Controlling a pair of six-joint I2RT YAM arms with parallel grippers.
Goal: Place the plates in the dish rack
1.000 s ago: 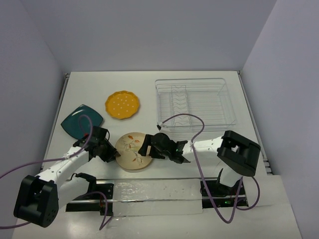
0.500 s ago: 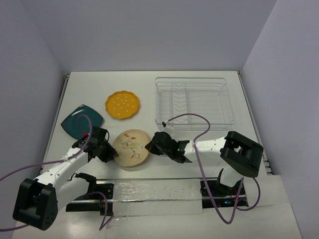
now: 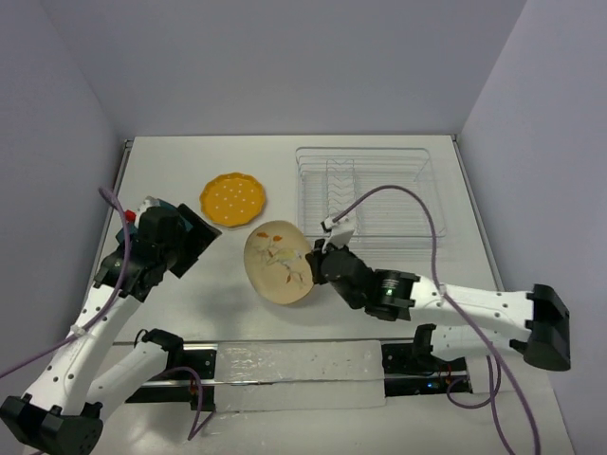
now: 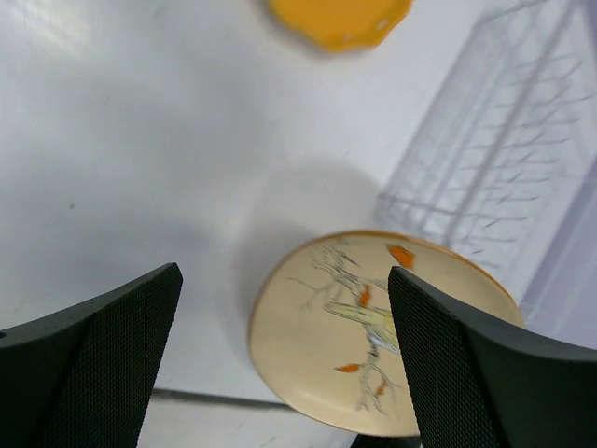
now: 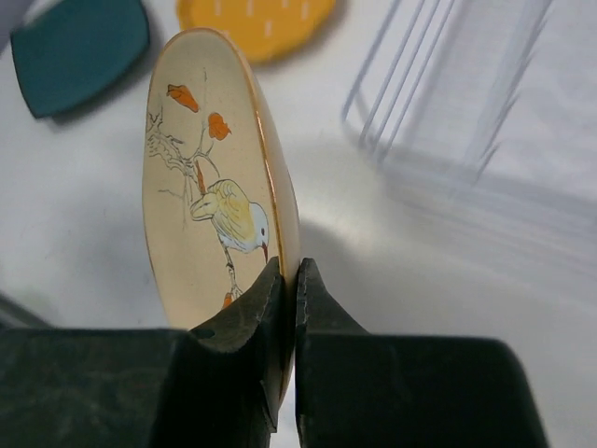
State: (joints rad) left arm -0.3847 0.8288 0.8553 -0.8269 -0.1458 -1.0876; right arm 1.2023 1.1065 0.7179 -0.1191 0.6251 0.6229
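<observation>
The right arm is lying stretched low toward 10 o'clock from its base. The right gripper [image 3: 316, 268] is pinching the right rim of the cream plate [image 3: 278, 263], with its jaws clamped narrow on the edge. The plate is tipped up steeply near the table's [image 3: 190, 171] middle, its bird-and-branch face turned toward 9 o'clock.

The left arm is rearing up at the left. The left gripper [image 3: 190, 235] is spread wide and gripping nothing.

The dish rack [image 3: 365, 190] is sitting at 1 o'clock of the held plate, near but apart. The yellow plate [image 3: 232, 199] is lying flat at 11 o'clock.

The teal plate [image 5: 79, 47] is showing flat in the right wrist view, while from above the left arm is covering most of it.
</observation>
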